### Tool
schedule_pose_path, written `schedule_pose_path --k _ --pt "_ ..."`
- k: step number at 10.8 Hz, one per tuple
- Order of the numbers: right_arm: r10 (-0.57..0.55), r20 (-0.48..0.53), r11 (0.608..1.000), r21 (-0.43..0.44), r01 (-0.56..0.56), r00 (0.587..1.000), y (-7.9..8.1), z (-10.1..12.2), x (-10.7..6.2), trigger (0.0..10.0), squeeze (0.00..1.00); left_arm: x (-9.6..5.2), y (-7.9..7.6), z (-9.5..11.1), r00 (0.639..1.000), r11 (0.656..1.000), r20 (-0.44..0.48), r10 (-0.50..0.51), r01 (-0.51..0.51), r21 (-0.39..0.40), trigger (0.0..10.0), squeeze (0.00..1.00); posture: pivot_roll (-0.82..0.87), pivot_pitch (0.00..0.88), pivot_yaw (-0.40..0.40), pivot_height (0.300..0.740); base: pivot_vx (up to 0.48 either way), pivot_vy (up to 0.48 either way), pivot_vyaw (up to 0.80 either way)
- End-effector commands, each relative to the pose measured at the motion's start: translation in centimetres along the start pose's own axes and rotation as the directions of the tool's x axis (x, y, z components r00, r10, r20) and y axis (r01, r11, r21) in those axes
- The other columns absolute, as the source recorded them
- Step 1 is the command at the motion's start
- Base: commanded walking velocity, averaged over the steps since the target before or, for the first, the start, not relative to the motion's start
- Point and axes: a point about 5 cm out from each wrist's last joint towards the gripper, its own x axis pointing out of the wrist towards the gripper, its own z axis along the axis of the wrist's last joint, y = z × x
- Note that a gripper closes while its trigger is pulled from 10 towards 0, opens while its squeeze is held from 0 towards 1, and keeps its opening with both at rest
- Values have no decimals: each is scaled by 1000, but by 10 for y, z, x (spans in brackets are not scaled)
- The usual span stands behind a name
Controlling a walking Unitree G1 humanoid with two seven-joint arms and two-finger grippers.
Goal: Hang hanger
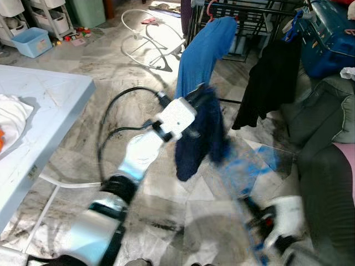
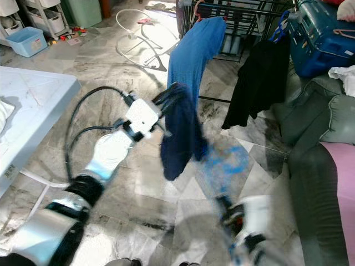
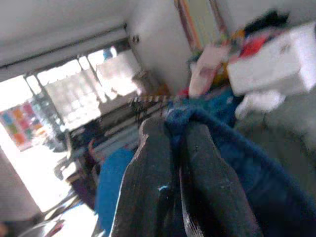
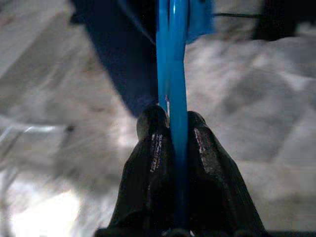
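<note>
My left gripper (image 1: 201,98) is raised over the floor and is shut on the top of a dark navy garment (image 1: 199,141), which hangs down from it. In the left wrist view the black fingers (image 3: 150,168) pinch the navy cloth (image 3: 232,153). Low on the right, my right gripper (image 1: 252,208) is shut on a bright blue hanger (image 1: 244,169), blurred by motion, just beside the garment's lower edge. The right wrist view has the hanger's blue bar (image 4: 173,74) clamped between both fingers (image 4: 150,148), with the navy garment (image 4: 123,54) close behind it.
A black drying rack (image 1: 249,10) stands at the back with a blue shirt (image 1: 205,50) and a black garment (image 1: 272,77) on it. A blue bag (image 1: 333,39) lies on the grey sofa (image 1: 321,166) at right. A white table (image 1: 39,105) is on the left.
</note>
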Motion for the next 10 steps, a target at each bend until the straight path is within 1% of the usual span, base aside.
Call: schedule_pose_path --k 1,2,3,4,5,6,7,8,9,10 --pt "-96 2 995 24 95 995 -15 -1 -7 10000 0 -5 -2 -5 1000 1000 -25 5 -4 18 10000 0 102 126 -51 740 0 0 0" --pt "-132 30 991 26 132 991 -20 6 -9 10000 0 -13 -6 -14 996 999 -86 -11 15 47 10000 0 95 126 -50 740 0 0 0" --pt "-192 51 981 17 192 980 -27 10 -11 10000 0 -17 -8 -17 995 999 -101 -9 14 42 10000 0 92 124 -51 740 0 0 0" --pt "-285 85 958 54 281 955 -38 16 -12 10000 0 -18 -13 -17 996 999 -90 -15 18 38 10000 0 90 122 -49 740 0 0 0" --pt "-390 174 918 153 366 904 -49 35 -12 10000 0 -20 -25 -16 996 999 -79 -48 50 17 10000 0 91 122 -47 740 0 0 0" --pt "-440 239 892 227 391 866 -54 52 -11 10000 0 -24 -36 -18 993 996 -78 -88 89 4 10000 0 91 121 -45 740 0 0 0" --pt "-422 327 893 313 324 846 -47 81 -5 10000 0 -32 -56 -19 983 986 -76 -165 165 -9 10000 0 89 119 -44 740 0 0 0" --pt "-370 398 906 355 231 839 -33 102 0 10000 0 -38 -71 -20 972 975 -79 -221 220 -21 10000 0 91 119 -45 740 0 0 0" --pt "-310 439 907 401 125 843 -16 115 5 10000 0 -42 -81 -21 962 965 -77 -261 261 -14 10000 0 90 119 -50 740 0 0 0" --pt "-235 473 891 454 -7 849 7 128 12 10000 0 -44 -87 -20 957 960 -74 -281 281 -5 10000 0 87 118 -53 740 0 0 0"
